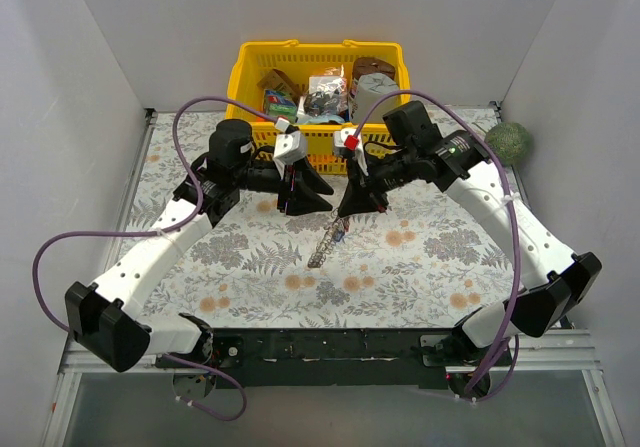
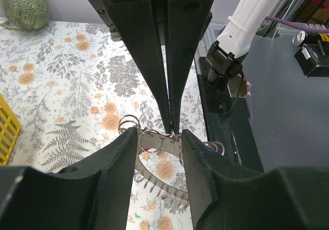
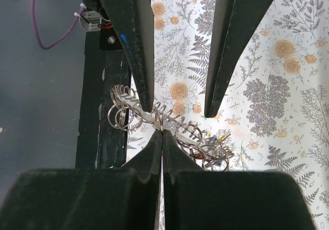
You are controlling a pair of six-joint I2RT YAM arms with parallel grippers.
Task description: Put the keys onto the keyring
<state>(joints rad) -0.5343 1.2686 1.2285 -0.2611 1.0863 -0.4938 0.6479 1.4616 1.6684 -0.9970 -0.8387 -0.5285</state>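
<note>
Hold firm with the right gripper [image 3: 162, 133], clenched tip to tip on the toothed rim of the keyring [image 3: 176, 121]; no slackening there. Opposite, the left gripper [image 2: 159, 132] released, fingers [image 3: 139, 60] straddling that same rim and apparently touching nothing.

Seen from above: keyring edge-on and tilted between the two wrists, over the flowered table [image 1: 430, 257], lower end hanging in the air, well above the cloth. Clustered along the rim: small wire loops [image 3: 123, 118] and, just beside the right fingertips, tiny blue and red specks, probably the keys [image 3: 211, 139]. Too small to sort out, so hard to say how many already hang there.

Judging by that: mid-threading, with the ring steadied on one side and the other gripper free to work. To do it well:
- Bring the left fingers in slowly and square to the rim.
- Close only on a single key head or loop, never on the teeth.
- Avoid pushing sideways against the pinch, likely to twist the ring out of it.
- Watch for loops tangling.

Further back, the yellow basket [image 1: 252, 82] of oddments, well apart and of no concern.
</note>
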